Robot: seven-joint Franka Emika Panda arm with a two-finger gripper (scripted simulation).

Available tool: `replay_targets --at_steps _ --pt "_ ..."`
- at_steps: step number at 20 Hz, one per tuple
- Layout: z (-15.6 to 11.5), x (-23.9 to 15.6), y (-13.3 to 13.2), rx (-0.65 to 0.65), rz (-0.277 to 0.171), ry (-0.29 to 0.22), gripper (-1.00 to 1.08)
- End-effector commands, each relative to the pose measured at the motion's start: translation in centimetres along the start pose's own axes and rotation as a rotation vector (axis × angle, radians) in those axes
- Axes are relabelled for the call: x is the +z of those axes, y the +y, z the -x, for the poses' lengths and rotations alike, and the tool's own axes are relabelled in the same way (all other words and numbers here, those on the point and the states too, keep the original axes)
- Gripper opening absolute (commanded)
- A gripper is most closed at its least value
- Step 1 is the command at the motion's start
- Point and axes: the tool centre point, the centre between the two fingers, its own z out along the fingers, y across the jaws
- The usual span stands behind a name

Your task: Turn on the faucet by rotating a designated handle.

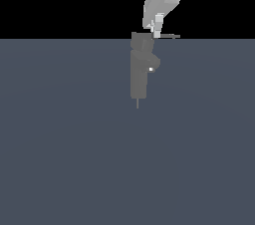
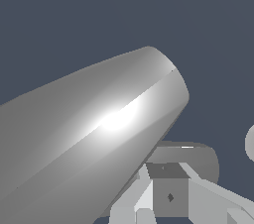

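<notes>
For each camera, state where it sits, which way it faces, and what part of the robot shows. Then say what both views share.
Exterior view: sits off the arm, level with the small matte grey faucet column, facing it across the slate-blue floor; the white claw descends beside the thin grey lever handle.
Wrist view: rides the wrist, looking past the grey faucet, large and shiny up close, toward the floor; pale grey claw parts show.
Shared: the floor, the faucet and the claw.
</notes>
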Motion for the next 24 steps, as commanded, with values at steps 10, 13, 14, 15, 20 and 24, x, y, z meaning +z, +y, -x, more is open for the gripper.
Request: replay_targets --at_steps 10,13,14,15,20,24 --pt "-3.8 0.4 -1.7 0.026 0.004 0.000 -1.00" --pt "-4.5 0.4 -2.2 0.028 0.003 0.000 -1.00" --pt "-4.7 0.4 -2.3 0.029 0.003 0.000 -1.00" --pt "-5.0 0.4 -2.5 0.030 0.003 0.000 -1.00" --pt "-6.2 0.3 -3.2 0.034 0.001 0.000 -1.00" --pt "-7.1 0.3 -3.8 0.037 0.000 0.000 -1.00"
